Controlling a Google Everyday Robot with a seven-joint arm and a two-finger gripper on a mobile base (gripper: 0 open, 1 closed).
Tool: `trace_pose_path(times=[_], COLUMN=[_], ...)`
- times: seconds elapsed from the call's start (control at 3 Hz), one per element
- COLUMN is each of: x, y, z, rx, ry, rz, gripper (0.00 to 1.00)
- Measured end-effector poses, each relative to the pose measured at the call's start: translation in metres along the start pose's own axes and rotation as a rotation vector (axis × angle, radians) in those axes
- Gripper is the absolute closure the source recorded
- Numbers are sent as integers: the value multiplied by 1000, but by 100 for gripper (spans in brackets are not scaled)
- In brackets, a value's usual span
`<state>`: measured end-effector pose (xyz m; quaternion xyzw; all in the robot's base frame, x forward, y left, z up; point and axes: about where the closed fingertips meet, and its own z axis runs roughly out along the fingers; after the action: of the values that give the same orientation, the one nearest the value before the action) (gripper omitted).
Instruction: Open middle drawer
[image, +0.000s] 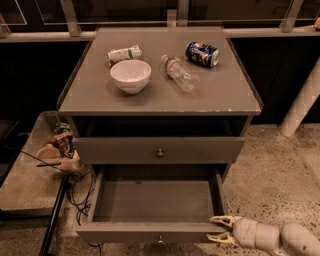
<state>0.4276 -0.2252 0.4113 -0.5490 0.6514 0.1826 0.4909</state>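
Gripper (214, 228), fingers apart and empty, sits by the front corner of the middle drawer (150, 201), already pulled out; task looks done.

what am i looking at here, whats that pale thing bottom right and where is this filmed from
The pale jointed thing at the bottom right is a robot's arm. It ends in its gripper, a two-finger clamp. The fingers are spread and hold nothing, and the gripper sits beside the right front corner of the pulled-out drawer.

There is one view, looking down on the cabinet from in front. Where the camera is mounted I can't say.

The cabinet top carries a white bowl, a clear plastic bottle lying down, a blue can on its side and a green and white packet.

Below it, the upper drawer, with a round knob, is shut. The middle drawer under it stands pulled out, showing its plain grey inside.
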Motion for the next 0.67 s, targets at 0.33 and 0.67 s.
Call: trace_pose_path(times=[0.33, 0.67], x=[0, 3], y=[0, 6], z=[0, -2], rx=[0, 9], ry=[0, 3], rz=[0, 2], gripper=[38, 62])
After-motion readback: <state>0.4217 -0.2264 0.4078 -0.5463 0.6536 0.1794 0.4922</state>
